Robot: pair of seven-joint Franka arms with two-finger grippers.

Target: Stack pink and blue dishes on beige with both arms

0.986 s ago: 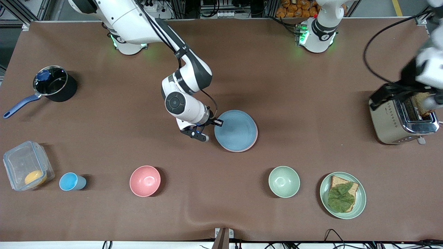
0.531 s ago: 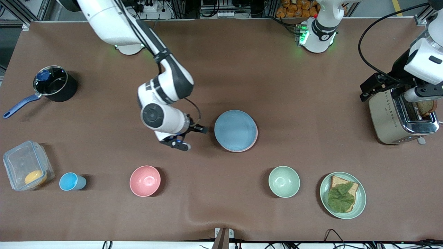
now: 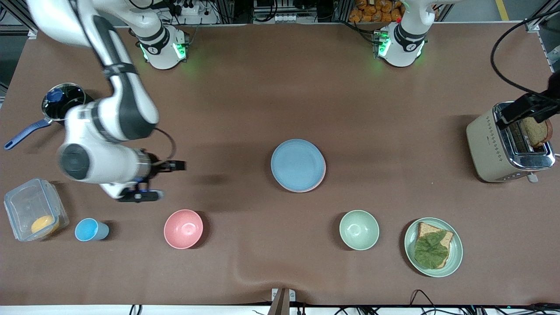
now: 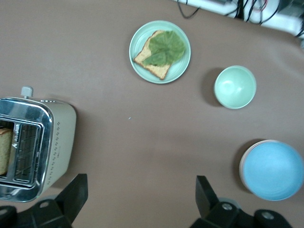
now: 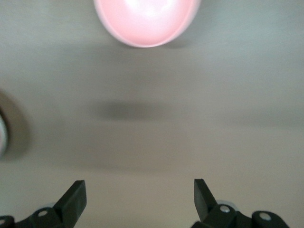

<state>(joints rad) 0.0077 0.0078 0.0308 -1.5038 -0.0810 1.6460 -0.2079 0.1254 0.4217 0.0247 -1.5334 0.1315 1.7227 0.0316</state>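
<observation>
The right gripper (image 3: 164, 180), jaws spread and empty, hangs over the table (image 3: 245, 109) near the pink bowl (image 3: 183, 229); at mid-table the blue plate (image 3: 297, 164) tops the pink plate (image 3: 322, 178), any beige one hidden beneath. The plates look stiff, light and slick, best pinched at the rim, with open room all round, while the left gripper (image 4: 141, 192), jaws wide, hovers over the toaster (image 3: 503, 148)

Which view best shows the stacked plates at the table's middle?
The front view: the blue plate lies whole, with a pink rim peeking out beneath it. The left wrist view catches the stack at its edge, slightly cropped. The right wrist view misses it, showing only the pink bowl.
</observation>
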